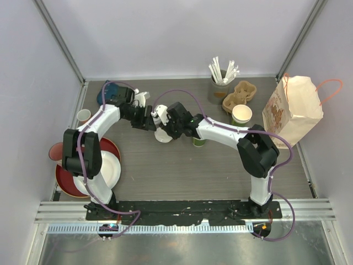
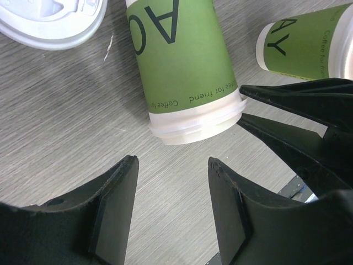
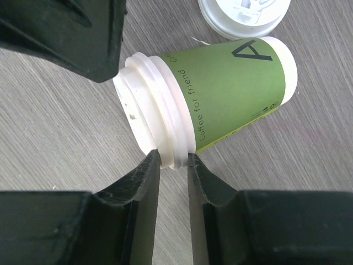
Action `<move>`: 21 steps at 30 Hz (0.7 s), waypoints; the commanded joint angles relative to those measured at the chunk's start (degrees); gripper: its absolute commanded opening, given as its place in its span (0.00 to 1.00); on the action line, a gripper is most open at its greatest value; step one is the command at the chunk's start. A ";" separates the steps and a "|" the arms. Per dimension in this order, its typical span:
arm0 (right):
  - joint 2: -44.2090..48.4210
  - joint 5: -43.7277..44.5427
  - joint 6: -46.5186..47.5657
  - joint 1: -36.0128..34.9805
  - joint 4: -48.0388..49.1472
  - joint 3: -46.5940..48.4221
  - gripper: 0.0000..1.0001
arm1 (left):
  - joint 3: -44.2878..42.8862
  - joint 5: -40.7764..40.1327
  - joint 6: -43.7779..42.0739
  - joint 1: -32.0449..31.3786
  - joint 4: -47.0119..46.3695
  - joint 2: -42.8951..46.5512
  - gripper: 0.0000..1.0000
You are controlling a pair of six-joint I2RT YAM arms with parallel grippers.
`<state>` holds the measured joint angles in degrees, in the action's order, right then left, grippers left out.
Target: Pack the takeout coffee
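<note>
On the right end effector (image 3: 174, 160) the fingers sat close together, pinching the rim of the lid (image 3: 151, 105) on the green coffee cup (image 3: 237, 94). The cup lay on its side on the desk (image 3: 55, 165). Its lid end was at those fingertips, and its long axis ran away to the right, base farthest out. The left end effector (image 2: 172, 161) stood open and empty, with the lid end just ahead of it. Beyond the base lay a loose white lid (image 3: 242, 16). A second green cup (image 2: 309, 44) showed farther off to the right.

Three green cups (image 3: 220, 94), one loose lid (image 3: 242, 16) — one paper bag (image 1: 292, 110), one carrier (image 1: 240, 95).
</note>
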<state>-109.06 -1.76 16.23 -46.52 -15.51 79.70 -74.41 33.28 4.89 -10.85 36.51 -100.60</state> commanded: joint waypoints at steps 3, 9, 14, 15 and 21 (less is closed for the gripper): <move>5.34 -5.18 -6.03 1.96 -1.10 1.60 0.22 | -3.28 1.79 -1.81 1.01 1.72 4.71 0.57; 7.36 -8.96 -9.89 3.02 -3.38 2.82 0.21 | -4.42 2.58 -1.90 2.24 2.86 5.85 0.57; 8.86 -14.14 -15.07 3.89 -7.87 5.98 0.21 | -5.13 3.02 -2.51 3.91 4.00 7.52 0.57; 9.12 -16.67 -16.04 4.07 -9.35 6.51 0.20 | -5.22 2.93 -2.69 4.00 4.27 7.87 0.58; 12.02 -25.82 -26.58 4.69 -13.14 7.23 0.20 | -4.60 3.28 -3.57 6.01 5.67 11.03 0.57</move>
<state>-102.30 -18.74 -1.83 -42.24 -25.96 84.93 -77.52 34.74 2.90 -6.13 40.71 -94.02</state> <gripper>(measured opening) 0.286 0.577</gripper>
